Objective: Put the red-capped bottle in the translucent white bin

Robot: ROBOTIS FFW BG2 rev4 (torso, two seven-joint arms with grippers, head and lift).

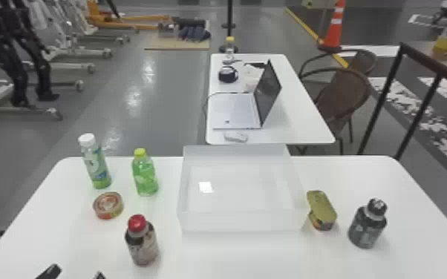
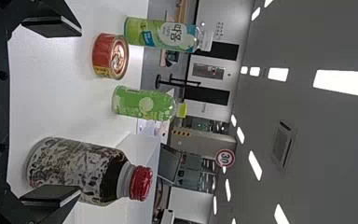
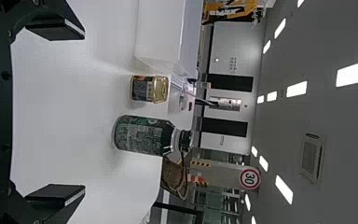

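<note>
On table [image 1: 234, 256], red-capped bottle [image 1: 143, 245] (upright)

Red cap [image 1: 136, 223] (glossy), green bottle [image 1: 145, 176], black gripper [image 1: 74, 273]

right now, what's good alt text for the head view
A red-capped bottle stands on a white table, left of a translucent bin; the open left tool is at bottom left. A white-capped bottle, yellow-capped bottle and round can sit behind it; a gold tin and dark bottle stand right of the bin.
</note>
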